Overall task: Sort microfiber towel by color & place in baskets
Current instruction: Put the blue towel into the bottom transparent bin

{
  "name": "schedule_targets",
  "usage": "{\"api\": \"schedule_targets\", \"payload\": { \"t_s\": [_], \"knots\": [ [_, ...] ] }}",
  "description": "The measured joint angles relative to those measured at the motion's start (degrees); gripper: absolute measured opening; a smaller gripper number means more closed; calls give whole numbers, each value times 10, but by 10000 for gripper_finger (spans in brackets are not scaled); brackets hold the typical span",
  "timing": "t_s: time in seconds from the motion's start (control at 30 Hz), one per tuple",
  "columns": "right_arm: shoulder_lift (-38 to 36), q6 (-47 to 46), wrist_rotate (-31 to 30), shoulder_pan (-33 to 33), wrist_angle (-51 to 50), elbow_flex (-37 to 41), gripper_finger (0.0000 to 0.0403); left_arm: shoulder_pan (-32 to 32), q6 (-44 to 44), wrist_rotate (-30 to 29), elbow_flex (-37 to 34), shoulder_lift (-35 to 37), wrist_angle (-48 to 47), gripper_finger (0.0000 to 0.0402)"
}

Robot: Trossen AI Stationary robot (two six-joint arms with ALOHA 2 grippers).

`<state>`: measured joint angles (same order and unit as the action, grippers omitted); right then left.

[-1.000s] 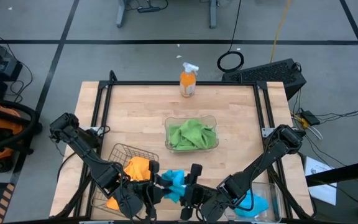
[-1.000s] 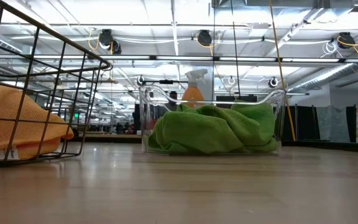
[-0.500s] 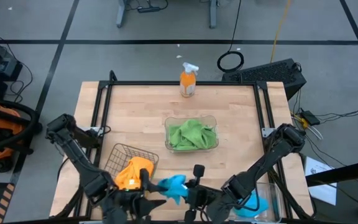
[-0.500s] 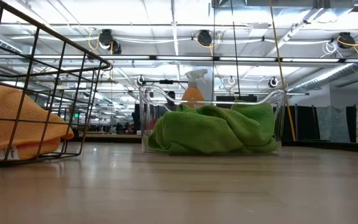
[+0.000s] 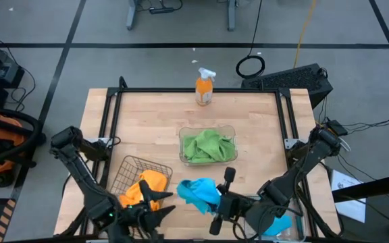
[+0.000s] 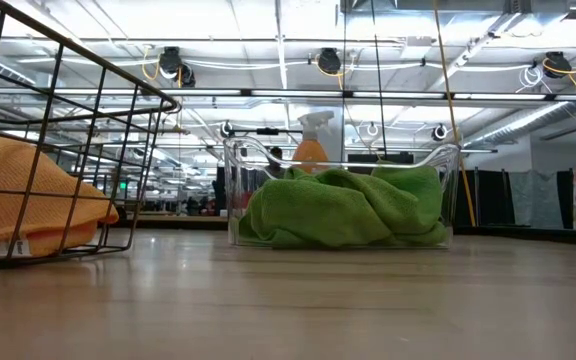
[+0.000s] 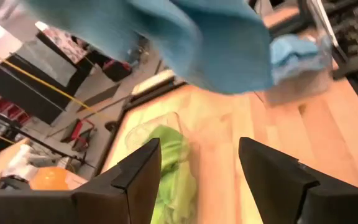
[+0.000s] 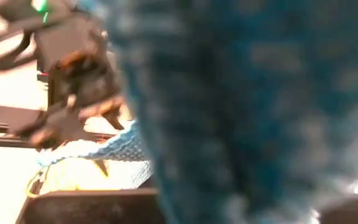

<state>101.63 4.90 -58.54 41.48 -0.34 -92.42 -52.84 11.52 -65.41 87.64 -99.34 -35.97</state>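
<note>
Right end effector (image 5: 220,200) clenched on a sky-blue microfiber towel (image 5: 198,191), held above the bench (image 5: 147,121) near its front edge. Left end effector (image 5: 155,202) released, just beside the wire basket (image 5: 123,172) holding orange towels (image 5: 146,185)

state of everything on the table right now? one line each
Left gripper: open, empty, beside the wire basket.
Right gripper: shut on the blue towel, lifted off the table.
Wire basket: holds orange towels.
Middle clear basket: holds green towels.
Right clear basket: holds a second blue towel.
Spray bottle: upright.
</note>
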Motion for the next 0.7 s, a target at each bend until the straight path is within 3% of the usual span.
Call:
{"api": "schedule_targets", "payload": {
  "t_s": [0.13,0.27,0.4,0.57,0.7],
  "knots": [
    [-1,18,11,-7,32,0,26,11,-40,-3,0,-40,42,222],
    [-1,3,43,-11,40,0,29,22,-151,-9,0,-94,104,222],
    [-3,35,42,-11,78,0,30,27,-328,-19,0,-143,229,222],
    [-22,48,39,-18,90,0,31,31,-601,-113,0,-184,420,222],
    [-27,47,30,-25,88,0,31,43,-748,-129,0,-191,468,222]
  ]
}}
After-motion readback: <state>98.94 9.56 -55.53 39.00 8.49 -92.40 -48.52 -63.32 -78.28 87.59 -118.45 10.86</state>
